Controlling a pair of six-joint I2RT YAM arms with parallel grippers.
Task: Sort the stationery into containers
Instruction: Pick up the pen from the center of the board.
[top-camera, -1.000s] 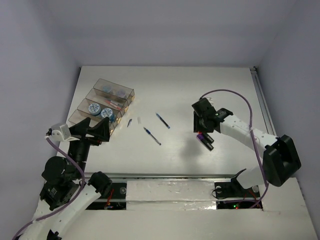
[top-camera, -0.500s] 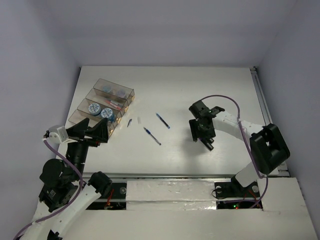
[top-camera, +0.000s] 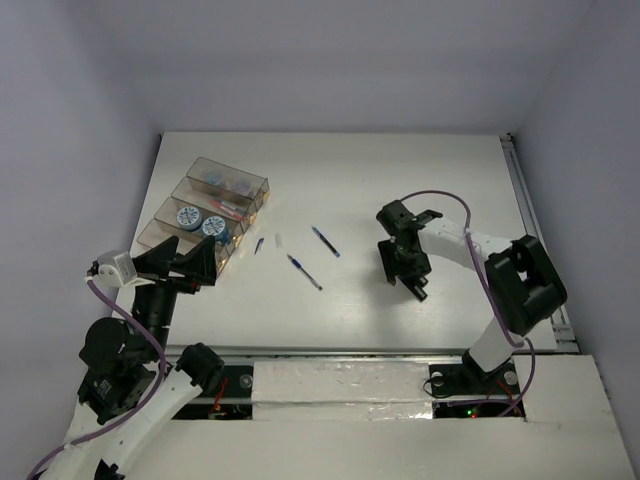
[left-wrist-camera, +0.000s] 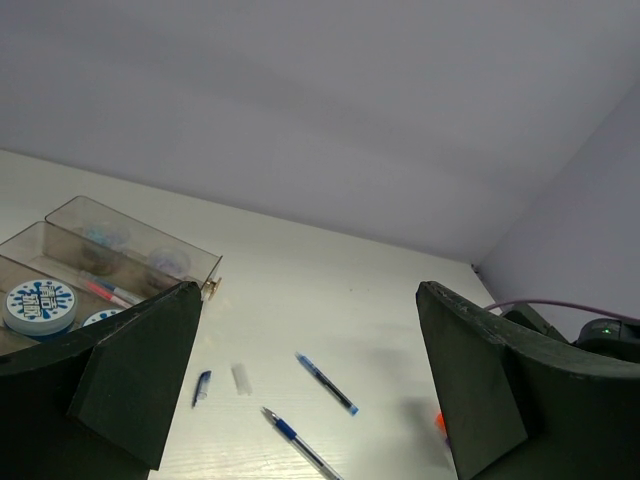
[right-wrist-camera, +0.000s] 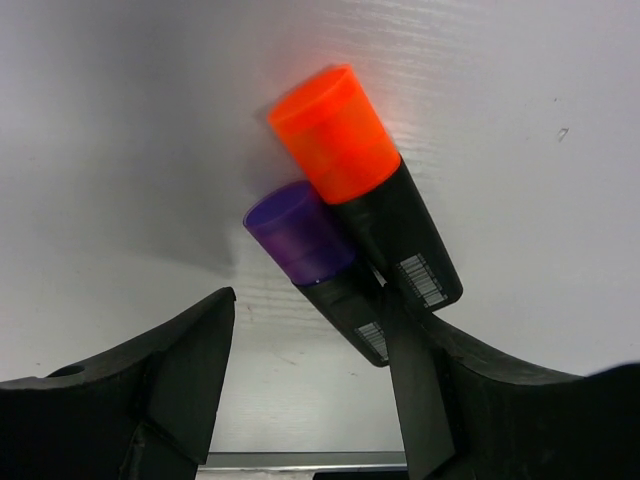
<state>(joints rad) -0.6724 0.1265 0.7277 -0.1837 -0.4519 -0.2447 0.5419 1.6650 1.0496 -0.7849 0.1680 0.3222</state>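
On the white table (top-camera: 400, 170) the right gripper (right-wrist-camera: 308, 305) gapes empty over two markers (right-wrist-camera: 338, 140); left gripper (left-wrist-camera: 308, 292) wide open, empty

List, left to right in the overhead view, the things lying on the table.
containers → small dark piece → white piece → nearer blue pen → farther blue pen → black markers

The left black two-finger gripper (top-camera: 186, 262) is sitting tucked near its base, jaws gaping wide; the right black two-finger gripper (top-camera: 402, 262) is reaching forward, pointing straight down, jaws standing parted.
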